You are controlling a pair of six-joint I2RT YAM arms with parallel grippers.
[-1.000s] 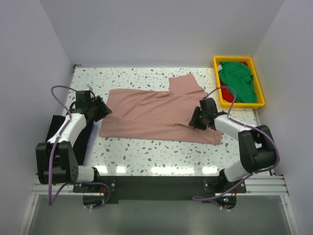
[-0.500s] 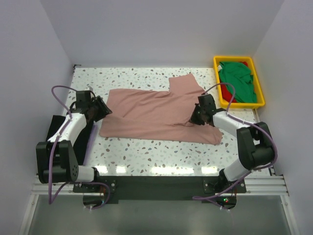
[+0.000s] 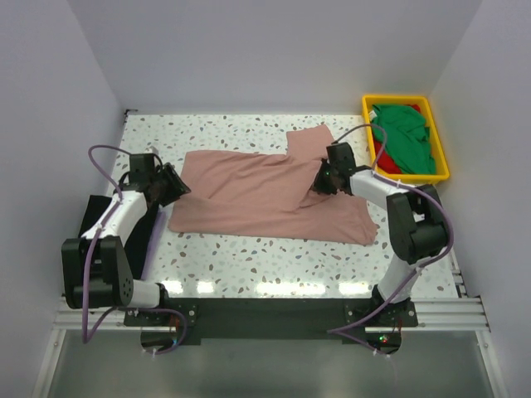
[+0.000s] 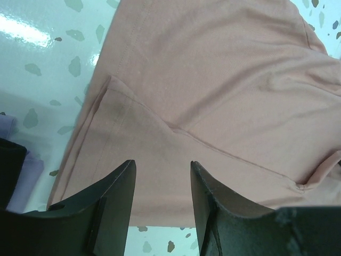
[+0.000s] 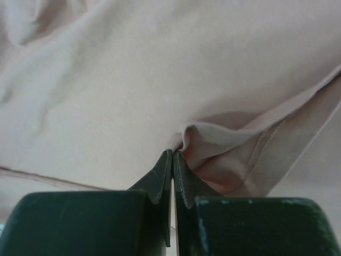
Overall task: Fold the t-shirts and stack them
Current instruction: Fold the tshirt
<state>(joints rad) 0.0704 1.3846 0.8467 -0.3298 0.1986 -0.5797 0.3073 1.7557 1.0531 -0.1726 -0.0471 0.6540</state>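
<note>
The dusty pink t-shirt (image 3: 257, 191) lies spread across the middle of the speckled table (image 3: 249, 257). My right gripper (image 3: 322, 184) is shut on a pinched fold of the pink cloth (image 5: 213, 138) at the shirt's right side, and the cloth rises slightly there; its jaws (image 5: 172, 153) meet on the fold. My left gripper (image 3: 176, 186) sits at the shirt's left edge. In the left wrist view it (image 4: 162, 164) stands open just above the pink hem (image 4: 213, 80), with nothing between the fingers. A green t-shirt (image 3: 402, 133) lies over a red one (image 3: 383, 154) in the tray.
The yellow tray (image 3: 441, 162) stands at the back right corner. Dark cloth (image 3: 90, 214) and a lavender piece (image 3: 154, 239) lie at the left table edge under my left arm. White walls close in the table on three sides.
My right gripper has shut on the pink shirt and moved back and left, drawing a fold of cloth with it. The left arm has not moved.
</note>
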